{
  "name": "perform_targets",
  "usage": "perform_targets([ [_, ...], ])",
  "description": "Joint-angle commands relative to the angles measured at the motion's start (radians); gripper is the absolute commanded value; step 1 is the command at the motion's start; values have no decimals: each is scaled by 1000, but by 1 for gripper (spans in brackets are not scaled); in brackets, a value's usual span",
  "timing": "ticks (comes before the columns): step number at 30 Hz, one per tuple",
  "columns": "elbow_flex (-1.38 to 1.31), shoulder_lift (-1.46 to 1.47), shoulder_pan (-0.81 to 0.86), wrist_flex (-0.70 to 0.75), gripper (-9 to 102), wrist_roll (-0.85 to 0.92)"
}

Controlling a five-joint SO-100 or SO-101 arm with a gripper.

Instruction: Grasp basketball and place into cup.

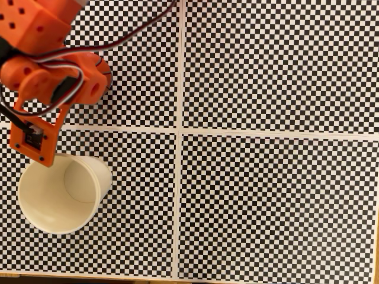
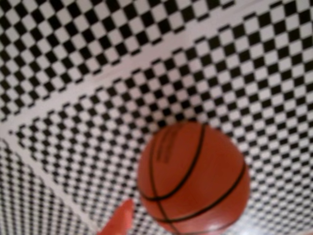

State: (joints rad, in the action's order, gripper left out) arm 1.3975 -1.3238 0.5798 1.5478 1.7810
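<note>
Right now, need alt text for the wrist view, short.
A blurred orange basketball with black seams fills the lower right of the wrist view, over a black-and-white checkered surface crossed by pale bands. An orange fingertip pokes up from the bottom edge, left of the ball.

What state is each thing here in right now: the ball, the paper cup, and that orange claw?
Small orange-red basketball with black seam lines: out of the cup, on or just above the checkered surface, close to the gripper.
Cream-white paper cup: upright, mouth open, nothing visible inside.
Orange gripper: near the basketball; one fingertip shows in the wrist view; open or shut cannot be told.
Black-and-white checkered table: flat, crossed by white lines.
</note>
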Motion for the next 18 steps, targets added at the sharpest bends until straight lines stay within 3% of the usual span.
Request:
perform_targets([
  [1, -12, -21, 5, 6, 57, 23],
  [18, 15, -120, -35, 6, 46, -63],
])
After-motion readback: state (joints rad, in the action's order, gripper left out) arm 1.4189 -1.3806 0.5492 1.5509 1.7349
